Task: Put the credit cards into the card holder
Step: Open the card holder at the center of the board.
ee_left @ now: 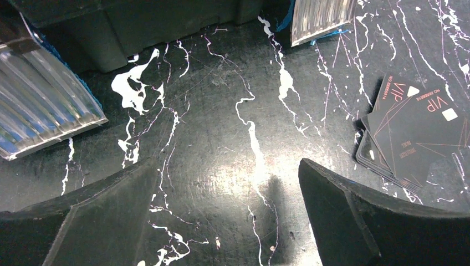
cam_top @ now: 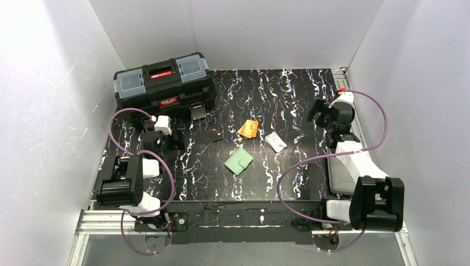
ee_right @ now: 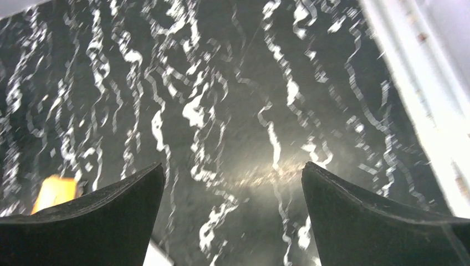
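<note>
The mint-green card holder [cam_top: 239,160] lies shut on the black marbled table, near its middle. Behind it lie the credit cards: a small stack of orange ones [cam_top: 249,128] and, to its right, a white one [cam_top: 275,142]. My left gripper [cam_top: 165,138] hangs open over bare table in front of the toolbox, well left of the cards; in its wrist view the gripper [ee_left: 227,166] has nothing between its fingers. My right gripper [cam_top: 323,113] is open at the back right, right of the white card. The right wrist view shows the orange cards [ee_right: 54,191] beside the left finger of the empty gripper [ee_right: 233,166].
A big black toolbox [cam_top: 163,84] with silver latches [ee_left: 44,108] stands at the back left. A small stack of black VIP cards [ee_left: 415,130] lies right of my left gripper. A grey tray [cam_top: 334,177] sits under the right arm. White walls enclose the table.
</note>
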Controlling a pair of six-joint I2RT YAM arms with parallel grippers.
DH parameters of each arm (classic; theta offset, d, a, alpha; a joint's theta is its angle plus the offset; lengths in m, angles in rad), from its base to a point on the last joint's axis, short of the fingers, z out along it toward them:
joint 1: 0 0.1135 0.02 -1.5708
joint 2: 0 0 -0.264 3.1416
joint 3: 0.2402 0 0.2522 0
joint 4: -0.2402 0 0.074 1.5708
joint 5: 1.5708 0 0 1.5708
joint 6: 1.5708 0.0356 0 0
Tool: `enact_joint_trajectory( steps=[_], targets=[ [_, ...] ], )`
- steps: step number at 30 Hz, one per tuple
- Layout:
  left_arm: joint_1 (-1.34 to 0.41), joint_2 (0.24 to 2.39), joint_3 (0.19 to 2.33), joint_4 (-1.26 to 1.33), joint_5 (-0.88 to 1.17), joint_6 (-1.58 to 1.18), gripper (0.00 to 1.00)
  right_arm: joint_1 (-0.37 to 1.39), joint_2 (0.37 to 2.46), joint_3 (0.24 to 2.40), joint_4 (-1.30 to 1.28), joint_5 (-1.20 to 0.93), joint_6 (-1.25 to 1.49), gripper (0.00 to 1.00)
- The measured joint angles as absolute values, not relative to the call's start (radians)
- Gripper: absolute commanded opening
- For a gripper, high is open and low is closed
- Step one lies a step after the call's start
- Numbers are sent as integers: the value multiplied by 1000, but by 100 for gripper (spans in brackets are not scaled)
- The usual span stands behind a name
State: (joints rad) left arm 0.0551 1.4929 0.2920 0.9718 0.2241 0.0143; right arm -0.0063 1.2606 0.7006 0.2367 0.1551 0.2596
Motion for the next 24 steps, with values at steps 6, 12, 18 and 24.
enact_joint_trajectory(
  steps=[6,12,18,24],
  targets=[
    [57,1383,479,638,289,48,99,-6,1139,672,102,-10,350,100],
    [57,1269,735,204,385,144,99,-6,1050,666,46,-104,548,95],
    [57,1153,859,-149,444,231,91,43,999,617,42,-186,609,84],
    [57,1090,921,-408,499,302,84,387,1042,710,-130,-3,540,78]
  ],
)
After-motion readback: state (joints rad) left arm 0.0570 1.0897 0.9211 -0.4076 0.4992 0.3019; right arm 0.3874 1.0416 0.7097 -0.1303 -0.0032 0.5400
